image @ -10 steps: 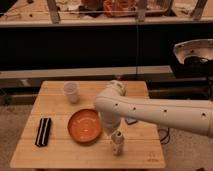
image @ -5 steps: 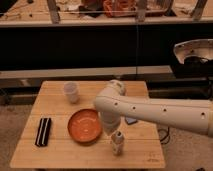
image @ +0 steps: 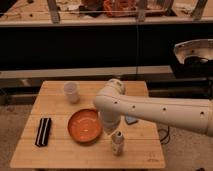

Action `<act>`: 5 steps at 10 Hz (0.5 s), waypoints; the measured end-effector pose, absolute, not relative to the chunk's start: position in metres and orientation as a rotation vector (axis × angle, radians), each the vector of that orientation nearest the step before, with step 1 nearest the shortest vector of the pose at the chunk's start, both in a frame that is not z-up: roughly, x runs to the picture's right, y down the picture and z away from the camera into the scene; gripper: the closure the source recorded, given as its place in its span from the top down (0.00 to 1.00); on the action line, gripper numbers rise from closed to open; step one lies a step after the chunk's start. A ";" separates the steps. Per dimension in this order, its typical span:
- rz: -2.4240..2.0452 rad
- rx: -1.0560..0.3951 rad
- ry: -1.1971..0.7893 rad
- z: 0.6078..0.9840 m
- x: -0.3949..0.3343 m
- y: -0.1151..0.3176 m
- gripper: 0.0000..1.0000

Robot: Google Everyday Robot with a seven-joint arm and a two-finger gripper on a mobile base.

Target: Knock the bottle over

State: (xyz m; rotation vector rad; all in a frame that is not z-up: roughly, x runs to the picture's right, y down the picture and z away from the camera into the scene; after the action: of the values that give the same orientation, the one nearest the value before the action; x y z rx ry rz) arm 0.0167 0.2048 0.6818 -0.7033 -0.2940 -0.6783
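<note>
**Hovering over an upright bottle: no change across the last second**

The arm reaches in from the right and bends down over the wooden bench (image: 142, 156). Its gripper (image: 112, 131) sits at the lower end of the arm, just above and slightly left of the bottle (image: 117, 144). The fingers are closed together, with nothing visibly between them. The bottle stands upright near the front edge of the bench, just right of the orange plate (image: 84, 126) and apart from its rim. A translucent white cup (image: 71, 92) stands well behind, near the far left corner. A black ridged object (image: 43, 132) lies flat at the left.

Compared with the two earlier views, nothing has shifted. The arm holds the same pose, the bottle is in the same spot, and the other items lie as before. The task is therefore judged not yet done, since the bottle has not tipped. The closed fingers suit a sideways push. A short lateral sweep against the neck would probably topple the bottle, though the nearby plate may stop it falling to the left.
</note>
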 end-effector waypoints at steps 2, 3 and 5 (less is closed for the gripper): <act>-0.679 -0.704 -0.297 0.682 0.018 0.203 0.00; -0.679 -0.704 -0.298 0.682 0.018 0.202 0.00; -0.673 -0.706 -0.298 0.683 0.022 0.200 0.00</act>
State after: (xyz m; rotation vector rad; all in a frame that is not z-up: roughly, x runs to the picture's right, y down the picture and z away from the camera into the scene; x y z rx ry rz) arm 0.0216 0.2003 0.6826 -0.7061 -0.2981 -0.6731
